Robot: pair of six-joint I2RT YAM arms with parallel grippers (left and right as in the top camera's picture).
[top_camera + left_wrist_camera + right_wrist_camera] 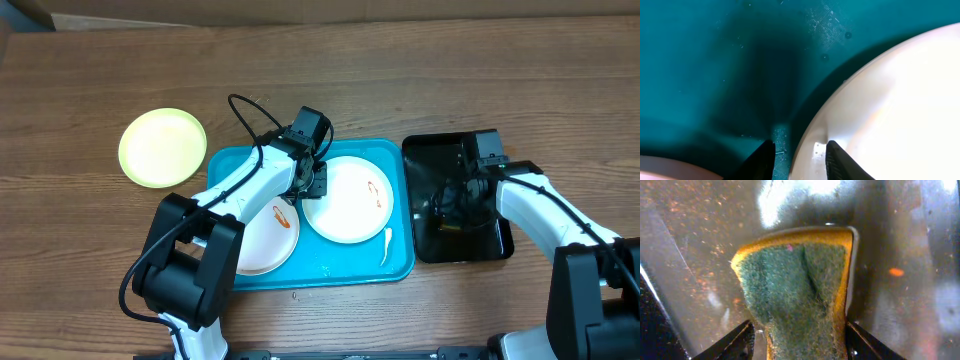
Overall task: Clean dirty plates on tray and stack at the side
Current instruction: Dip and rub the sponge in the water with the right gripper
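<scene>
Left pincer apparently straddles rim of white plate

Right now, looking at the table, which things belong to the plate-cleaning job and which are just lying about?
Belong to the job:
- white plate, smeared orange, left gripper astride its rim
- second white plate, also smeared
- yellow-green plate, off the tray
- turquoise tray
- sponge, right gripper closing on it
- black tray, sponge in it

Just lying about:
- small white streak, too small to identify

On the wooden table lie a yellow-green plate, turquoise tray — and black tray.
</scene>
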